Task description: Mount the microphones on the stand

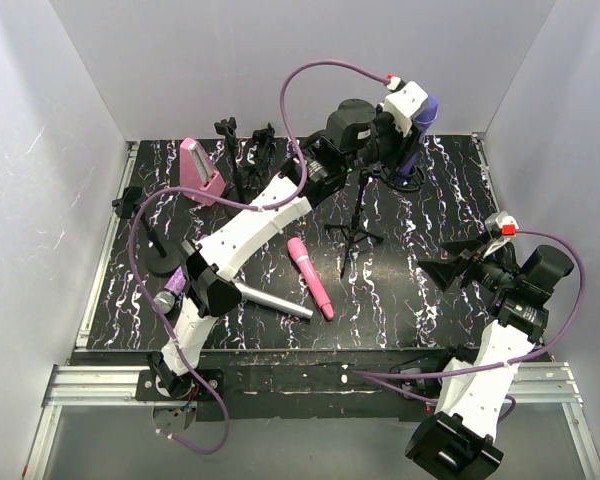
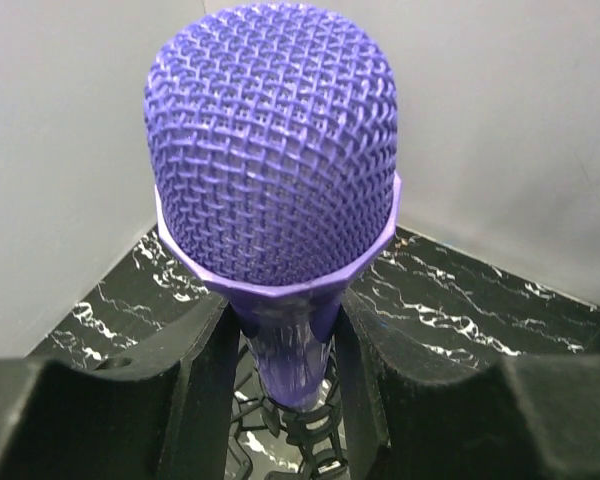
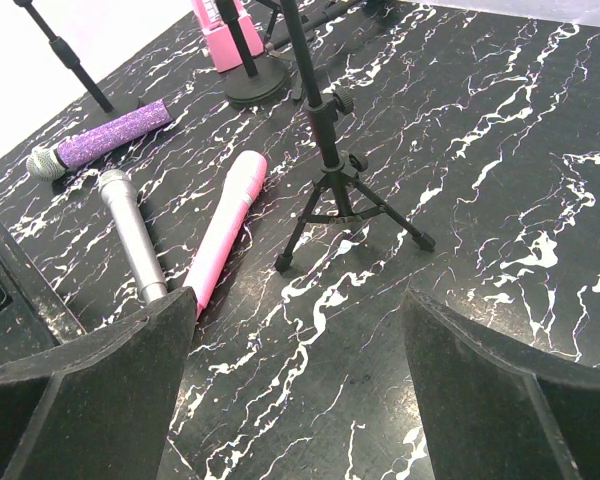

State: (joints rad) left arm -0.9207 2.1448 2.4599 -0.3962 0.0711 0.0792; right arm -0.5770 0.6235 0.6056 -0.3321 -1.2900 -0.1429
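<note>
Black marbled table (image 1: 435,215) between white walls, seen from above and from both my wrists.
My left gripper (image 2: 285,345) is closed around the dark purple microphone (image 2: 275,150), upright with head up, over the tripod stand (image 1: 358,215) in the upper middle of the top view. My right gripper (image 3: 295,390) is spread wide and holds nothing. The pink microphone (image 3: 225,225), silver-grey microphone (image 3: 135,240) and glittery microphone (image 3: 110,135) lie flat, lower left of the stand.

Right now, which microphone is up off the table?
The dark purple microphone, held up by the left fingers. The pink, silver-grey and glittery purple ones lie flat on the table.
</note>
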